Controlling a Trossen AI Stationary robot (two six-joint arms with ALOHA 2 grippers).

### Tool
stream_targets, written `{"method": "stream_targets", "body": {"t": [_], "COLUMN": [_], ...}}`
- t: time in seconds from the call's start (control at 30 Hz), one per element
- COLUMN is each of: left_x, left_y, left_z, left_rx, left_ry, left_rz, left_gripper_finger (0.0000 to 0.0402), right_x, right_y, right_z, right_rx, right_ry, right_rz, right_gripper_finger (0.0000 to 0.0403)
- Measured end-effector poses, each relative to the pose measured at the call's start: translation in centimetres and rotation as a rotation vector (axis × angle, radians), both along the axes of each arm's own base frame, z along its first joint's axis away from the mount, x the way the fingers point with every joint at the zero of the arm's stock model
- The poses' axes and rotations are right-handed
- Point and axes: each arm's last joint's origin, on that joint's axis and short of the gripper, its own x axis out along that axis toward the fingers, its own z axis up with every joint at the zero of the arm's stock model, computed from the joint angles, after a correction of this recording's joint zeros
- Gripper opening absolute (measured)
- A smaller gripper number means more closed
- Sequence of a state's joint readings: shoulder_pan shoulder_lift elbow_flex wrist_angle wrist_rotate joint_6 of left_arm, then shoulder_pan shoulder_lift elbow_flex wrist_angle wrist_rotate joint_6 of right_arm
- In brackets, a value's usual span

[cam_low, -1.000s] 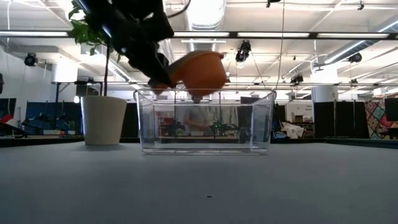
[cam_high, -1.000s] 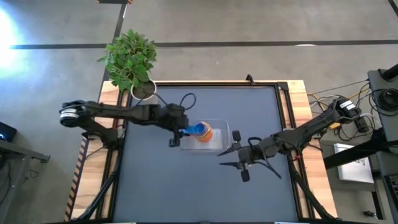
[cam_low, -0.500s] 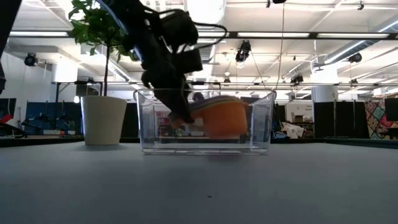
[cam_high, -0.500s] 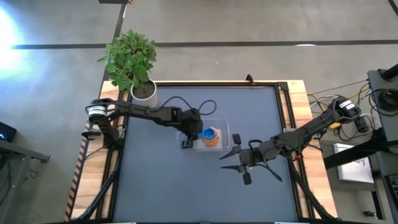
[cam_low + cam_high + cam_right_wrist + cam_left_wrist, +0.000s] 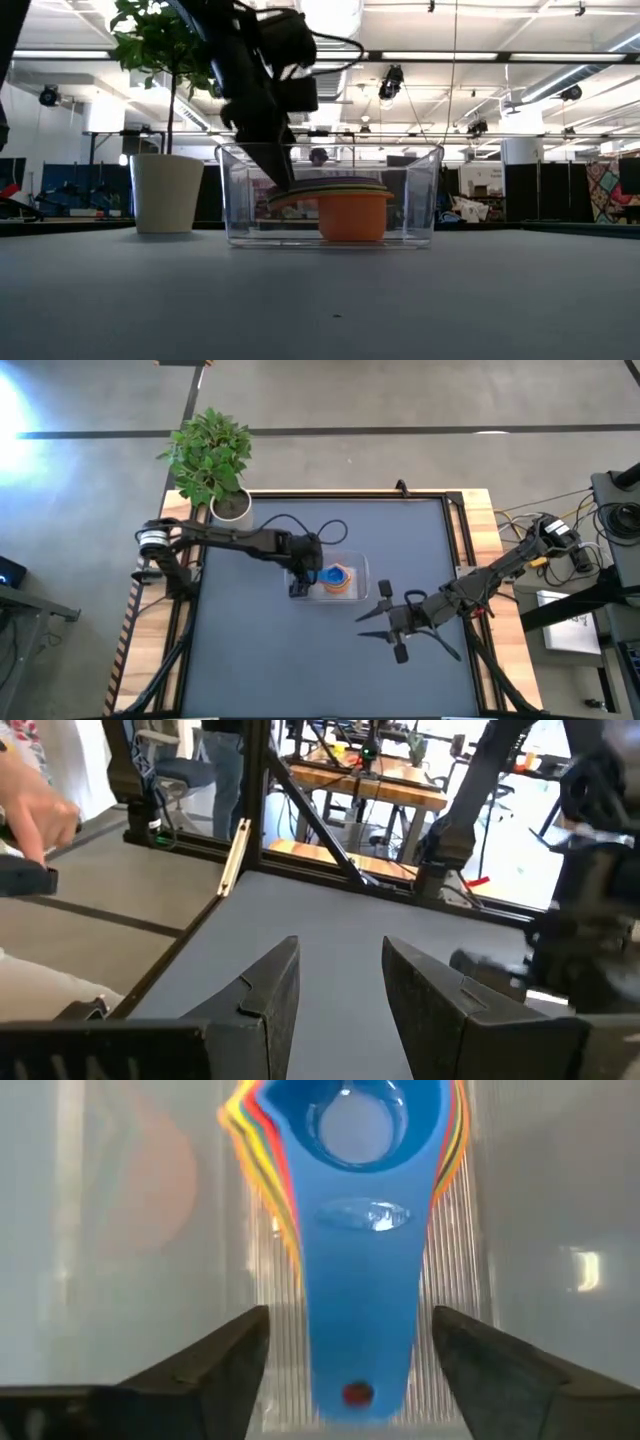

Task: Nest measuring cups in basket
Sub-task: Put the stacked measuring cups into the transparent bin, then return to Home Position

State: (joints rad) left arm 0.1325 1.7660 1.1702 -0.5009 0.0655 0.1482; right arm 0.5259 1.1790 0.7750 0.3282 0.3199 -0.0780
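Note:
The measuring cups (image 5: 352, 208) sit nested in one stack, orange outermost and blue (image 5: 355, 1120) on top, on the floor of the clear basket (image 5: 420, 200). Their handles (image 5: 355, 1310) point toward the table's left edge. My left gripper (image 5: 350, 1320) reaches down into the basket's left half (image 5: 303, 578). It is open, with one finger on each side of the blue handle and a gap on both sides. My right gripper (image 5: 385, 617) hovers open and holds nothing, to the right of the basket and nearer the table's front edge.
A white plant pot (image 5: 165, 192) with a leafy plant (image 5: 210, 452) stands at the table's far left corner. A cable loops off the left arm (image 5: 320, 528) above the basket. In the right wrist view a person's hand (image 5: 40, 820) shows beyond the table.
My left gripper has gone down and toward the table's right edge, carrying the cup stack into the basket and tipping steeper. The stack, held tilted half a second ago, has been let go and now stands level on the basket's floor.

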Motion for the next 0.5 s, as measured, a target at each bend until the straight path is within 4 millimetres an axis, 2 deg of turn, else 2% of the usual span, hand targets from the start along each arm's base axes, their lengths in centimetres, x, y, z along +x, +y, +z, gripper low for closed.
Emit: {"method": "stream_targets", "body": {"t": [0.1,0.23,0.3,0.4,0.5], "left_x": [-0.6,-2.2,-3.6,-6.9,-10.6], "left_y": [0.0,-0.2,-0.4,-1.4,-2.7], "left_z": [1.9,5.5,7.6,10.4,12.1], "left_rx": [0.002,0.039,0.044,0.028,-0.008], "left_ry": [-0.011,-0.078,-0.132,-0.239,-0.355], "left_rz": [0.011,0.049,0.060,0.086,0.094], "left_gripper_finger": [0.0281,0.0282,0.0270,0.0235,0.0185], "right_x": [0.0,0.8,1.2,1.4,0.9], "right_y": [-0.1,-1.1,-2.0,-3.6,-5.8], "right_z": [0.1,0.6,0.7,0.9,1.6], "right_rx": [0.009,0.026,0.024,0.021,0.029], "right_ry": [-0.007,-0.073,-0.075,-0.050,-0.017], "right_rz": [-0.018,-0.115,-0.136,-0.109,-0.134], "right_gripper_finger": [0.0134,0.0134,0.0134,0.0128,0.0113]}}
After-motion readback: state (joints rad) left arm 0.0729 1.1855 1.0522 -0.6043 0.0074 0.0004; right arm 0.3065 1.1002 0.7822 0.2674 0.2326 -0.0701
